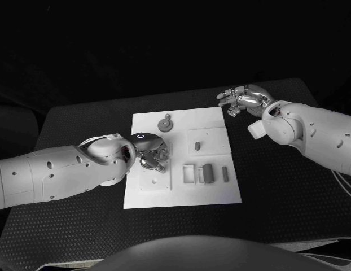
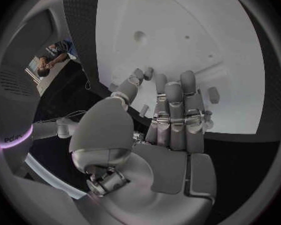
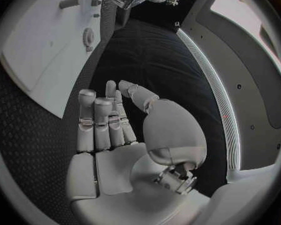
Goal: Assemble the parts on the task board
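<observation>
Assembling appears at an early-to-middle stage: on the board (image 1: 216, 192), a gear (image 1: 167, 123) sits at 12 o'clock, one small part (image 1: 197, 146) lies near centre, and several parts (image 1: 207, 173) lie loose at 4 o'clock. Left hand (image 1: 149, 152) hovers over the board's 9 o'clock side, fingers extended and together; whether it holds anything cannot be told. Right hand (image 1: 242, 100), off the board at 1 o'clock above the surface (image 1: 78, 118), is empty, fingers loosely apart.
</observation>
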### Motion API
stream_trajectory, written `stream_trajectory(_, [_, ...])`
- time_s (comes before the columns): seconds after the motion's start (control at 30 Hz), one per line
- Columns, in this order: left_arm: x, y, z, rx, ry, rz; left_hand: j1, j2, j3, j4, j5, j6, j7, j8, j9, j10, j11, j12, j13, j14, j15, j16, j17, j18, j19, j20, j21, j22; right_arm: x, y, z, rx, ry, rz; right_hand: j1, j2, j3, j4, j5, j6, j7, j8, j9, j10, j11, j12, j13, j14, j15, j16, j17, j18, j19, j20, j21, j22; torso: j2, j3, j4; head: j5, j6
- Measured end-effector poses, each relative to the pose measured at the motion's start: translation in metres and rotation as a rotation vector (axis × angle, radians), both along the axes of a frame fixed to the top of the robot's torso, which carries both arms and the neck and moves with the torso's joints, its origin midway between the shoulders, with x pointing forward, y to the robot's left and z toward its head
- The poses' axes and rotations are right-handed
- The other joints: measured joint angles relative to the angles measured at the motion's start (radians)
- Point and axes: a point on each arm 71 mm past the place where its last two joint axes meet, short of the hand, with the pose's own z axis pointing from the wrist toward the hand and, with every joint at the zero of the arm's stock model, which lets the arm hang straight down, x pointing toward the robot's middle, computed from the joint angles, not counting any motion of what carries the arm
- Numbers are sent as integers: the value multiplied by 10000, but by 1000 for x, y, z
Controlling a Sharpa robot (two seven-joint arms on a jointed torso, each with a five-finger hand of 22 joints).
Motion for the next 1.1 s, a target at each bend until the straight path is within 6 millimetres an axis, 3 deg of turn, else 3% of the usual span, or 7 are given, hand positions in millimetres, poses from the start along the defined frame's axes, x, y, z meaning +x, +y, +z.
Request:
stream_trajectory(0.37, [1,5,0,16,15,134,-255,-357,-81,-1,0,-203,11,-87,-107,-63,-10,39,49,0,0,0,10,1,-1,1,0,-1,0,-1,0,-11,-6,-4,0,0,0,0,0,13,-19,0,-7,0,0,0,-9,0,0,0,-8,0,-1,2,0,0,0,3,6,-3,0])
stream_trajectory(0.7, [3,25,1,-166,1,625,-471,-730,-80,-1,0,-385,63,-134,-164,-383,93,-22,48,-183,75,-116,-58,2,-148,68,-124,-71,-1,-1,0,-191,-91,38,0,0,0,0,0,-46,24,0,-26,0,0,0,-15,0,0,0,-8,0,-2,3,0,0,0,-10,7,24,0])
stream_trajectory(1.1, [-1,48,3,-1046,632,1164,-453,-799,4,-29,0,-365,172,-72,-170,-998,261,-247,1,-452,231,-317,-141,4,-416,193,-330,-170,-1,-2,1,-1140,-571,276,2,-2,-4,-4,0,-47,22,0,-28,0,0,0,-18,0,0,40,-8,0,-4,4,0,0,-3,-11,6,20,0])
